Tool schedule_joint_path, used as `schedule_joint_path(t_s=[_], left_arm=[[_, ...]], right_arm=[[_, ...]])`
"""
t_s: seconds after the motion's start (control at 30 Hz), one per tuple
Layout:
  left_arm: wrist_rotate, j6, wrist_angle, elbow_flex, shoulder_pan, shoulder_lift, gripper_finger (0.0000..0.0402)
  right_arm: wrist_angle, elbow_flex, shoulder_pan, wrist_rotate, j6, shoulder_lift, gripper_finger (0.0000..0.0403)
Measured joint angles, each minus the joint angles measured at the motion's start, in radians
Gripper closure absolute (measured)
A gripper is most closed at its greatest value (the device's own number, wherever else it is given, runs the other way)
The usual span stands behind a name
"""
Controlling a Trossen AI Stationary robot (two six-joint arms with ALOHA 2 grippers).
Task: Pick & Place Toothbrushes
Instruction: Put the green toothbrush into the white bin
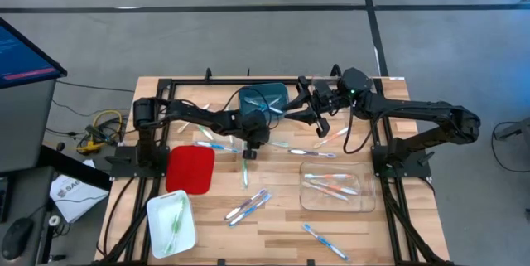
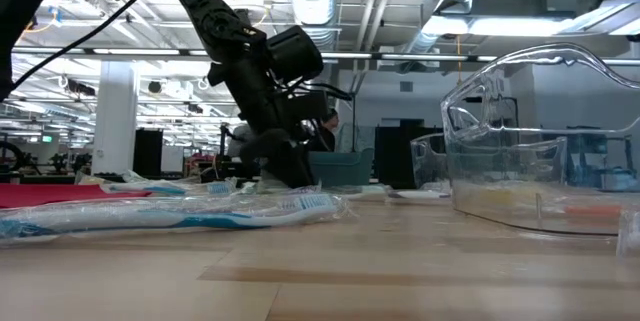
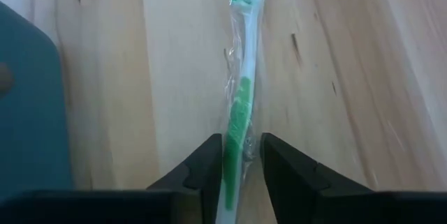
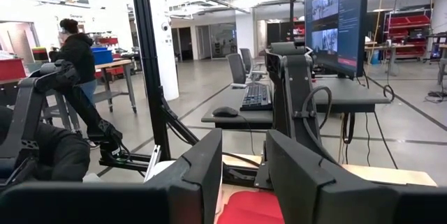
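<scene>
Green toothbrush point(image 3: 239, 105), slim, green and white, sealed in a clear wrapper, lying flat on the wooden table point(image 3: 349, 77) with bristle head pointing away from the left wrist camera; handle end framed by the two dark fingers point(image 3: 202, 172) of the left gripper point(image 1: 251, 150), lowered at mid-table just beside the red mat point(image 1: 190, 168), jaws narrowed close about the handle, firm grip not confirmed. Other toothbrushes, likewise wrapped, in blue, green and orange-red with white parts, scattered over the table: a blue one point(image 1: 325, 240) near the front edge, a small cluster point(image 1: 248, 206) at front centre, several more point(image 1: 319, 152) between the two arms. In the low view, a blue and white toothbrush point(image 2: 180, 213) nearest the lens, lying flat. White tray point(image 1: 171, 221) at front left, holding green toothbrushes. Flat red mat behind it, with nothing on it. Clear tray point(image 1: 335, 186) at front right, holding orange-red and white toothbrushes. Teal tray point(image 1: 262, 100) at the far side, partly covered by the left arm, holding what looks like a blue toothbrush. Right gripper point(image 1: 319, 121) raised near the far edge, beside the teal tray, fingers point(image 4: 307, 175) parted a little, nothing seen between them.
</scene>
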Motion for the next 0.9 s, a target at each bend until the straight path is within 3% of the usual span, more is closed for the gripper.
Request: schedule_joint_path(t_s=[0.17,0.37,0.6,0.9], left_arm=[[0.015,0.000,-0.003,-0.001,0.000,0.001,0.0316],[0.007,-0.042,-0.022,-0.004,-0.002,-0.030,0.0387],[-0.022,-0.122,-0.126,-0.017,-0.022,-0.137,0.0394],[-0.055,-0.189,-0.128,-0.088,-0.100,-0.391,0.0394]], right_arm=[[0.000,0.000,0.000,0.000,0.002,0.000,0.0294],[0.000,-0.001,0.000,0.000,0.002,0.000,0.0294],[0.000,-0.001,0.000,0.000,0.001,0.000,0.0294],[0.001,-0.001,0.000,0.000,0.001,0.000,0.0294]])
